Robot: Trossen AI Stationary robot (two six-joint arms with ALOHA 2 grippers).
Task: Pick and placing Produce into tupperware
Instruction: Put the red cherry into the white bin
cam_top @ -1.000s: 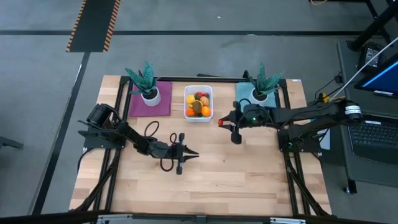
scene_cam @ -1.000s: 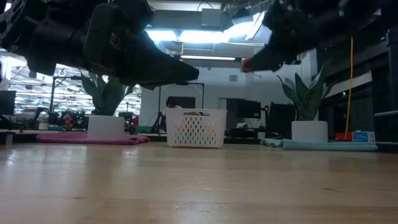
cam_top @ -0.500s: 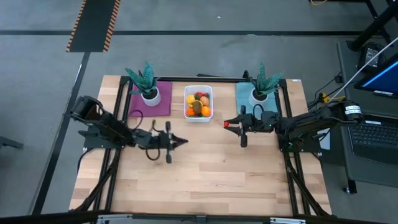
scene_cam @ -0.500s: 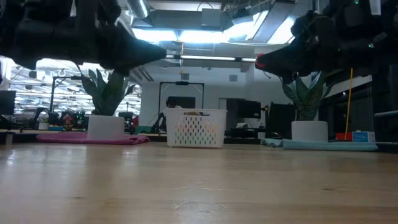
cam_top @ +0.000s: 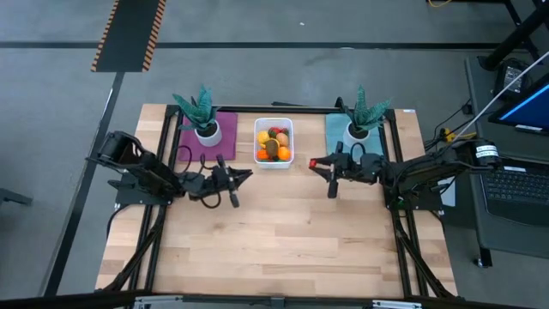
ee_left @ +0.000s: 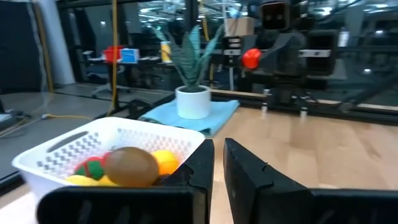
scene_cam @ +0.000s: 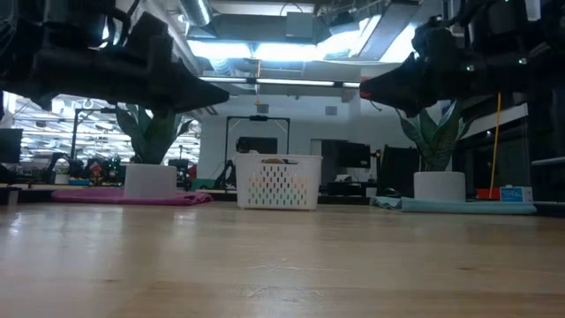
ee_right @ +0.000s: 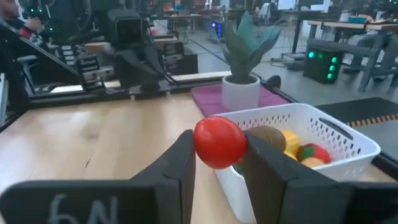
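Creeping back toward the white tub (cam_top: 274, 142) at upper centre, the right claw (cam_top: 313, 163) pinches a red tomato-like fruit (ee_right: 219, 142) just right of it, so the drop looks close. The left claw (cam_top: 247, 174), fingers nearly together and empty, has slid up to the tub's lower left. The wooden surface (cam_top: 283, 232) below lies bare; grey floor surrounds it.

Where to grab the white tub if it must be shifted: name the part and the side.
Probably the rim of the tub, on its long left wall, pinched from above by the left gripper, nearest that side. The tub stands upright and open, its thin wall easy to straddle; the produce heaped inside leaves room only just inside the rim.
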